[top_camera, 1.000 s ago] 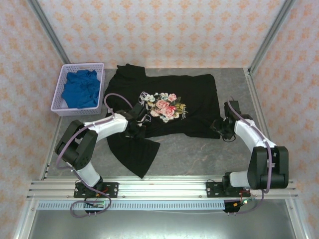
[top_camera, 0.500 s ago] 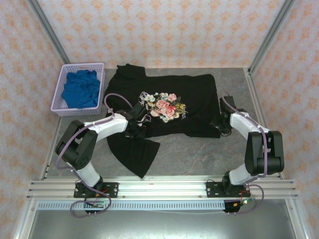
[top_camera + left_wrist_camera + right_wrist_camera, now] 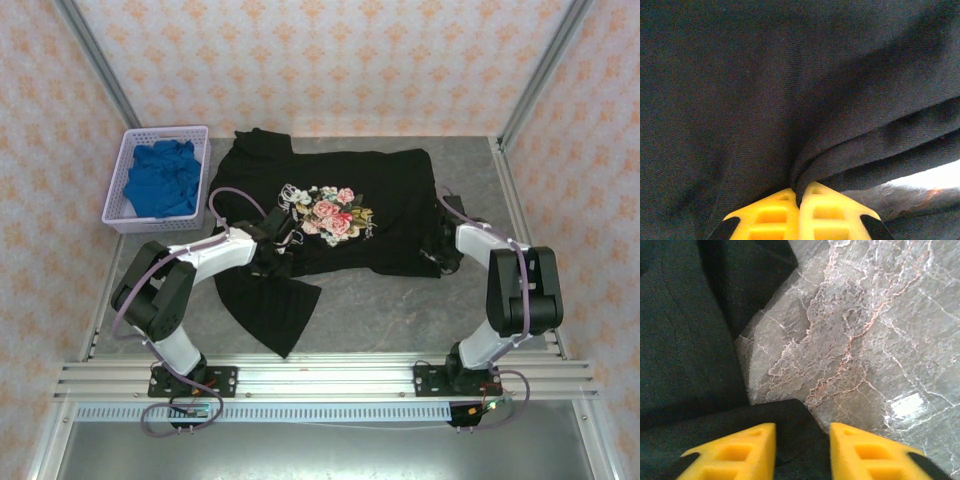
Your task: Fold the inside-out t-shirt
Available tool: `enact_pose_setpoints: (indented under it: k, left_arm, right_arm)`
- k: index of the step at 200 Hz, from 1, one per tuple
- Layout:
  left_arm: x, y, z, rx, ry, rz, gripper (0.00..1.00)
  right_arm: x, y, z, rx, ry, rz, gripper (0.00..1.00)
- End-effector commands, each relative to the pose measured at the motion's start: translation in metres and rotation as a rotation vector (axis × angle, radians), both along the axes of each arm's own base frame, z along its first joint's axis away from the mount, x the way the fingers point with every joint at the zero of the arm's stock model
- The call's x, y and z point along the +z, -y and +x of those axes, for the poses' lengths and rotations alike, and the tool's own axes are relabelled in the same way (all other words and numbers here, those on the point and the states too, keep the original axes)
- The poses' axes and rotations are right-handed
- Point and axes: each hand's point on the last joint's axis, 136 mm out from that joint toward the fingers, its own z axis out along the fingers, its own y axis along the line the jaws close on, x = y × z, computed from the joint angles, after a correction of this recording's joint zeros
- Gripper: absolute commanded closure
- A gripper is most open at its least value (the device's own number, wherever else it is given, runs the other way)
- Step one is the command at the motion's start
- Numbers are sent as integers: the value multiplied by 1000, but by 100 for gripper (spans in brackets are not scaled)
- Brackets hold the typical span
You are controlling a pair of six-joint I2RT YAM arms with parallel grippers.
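Your grey worktop (image 3: 400,300) carries the black t-shirt (image 3: 390,190), spread just right of the lavender basket (image 3: 160,222). Left hand (image 3: 799,192): clamped on a pinched fold of it. Right hand (image 3: 802,429), at the shirt edge farthest from the basket: fingers apart, astride a cloth corner.

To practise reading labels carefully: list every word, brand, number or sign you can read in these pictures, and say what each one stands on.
No text here can be read with certainty.
Flower print on the black t-shirt: pale curly marks beside the flowers may be lettering, but they are too small and blurred to read.
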Motion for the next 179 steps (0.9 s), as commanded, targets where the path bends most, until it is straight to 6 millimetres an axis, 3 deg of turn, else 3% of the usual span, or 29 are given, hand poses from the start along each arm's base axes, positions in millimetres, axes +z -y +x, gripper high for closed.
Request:
enact_pose_setpoints:
  k: [1, 30, 99, 115, 142, 179]
  left_arm:
    - [3, -2, -1, -10, -1, -2, 100]
    - [3, -1, -1, -14, -3, -2, 100]
    - [23, 1, 11, -3, 58, -16, 100]
    - [37, 4, 16, 1, 99, -39, 91]
    - [64, 9, 20, -1, 186, -82, 66]
    - [76, 20, -11, -105, 249, -11, 50]
  right_arm:
    - [1, -3, 5, 22, 4, -12, 77]
    - [9, -1, 4, 33, 12, -28, 91]
    - [66, 10, 3, 89, 114, -108, 99]
    - [79, 6, 4, 97, 154, -89, 100]
    - [93, 1, 10, 112, 206, -64, 100]
    - [106, -7, 29, 135, 261, -36, 100]
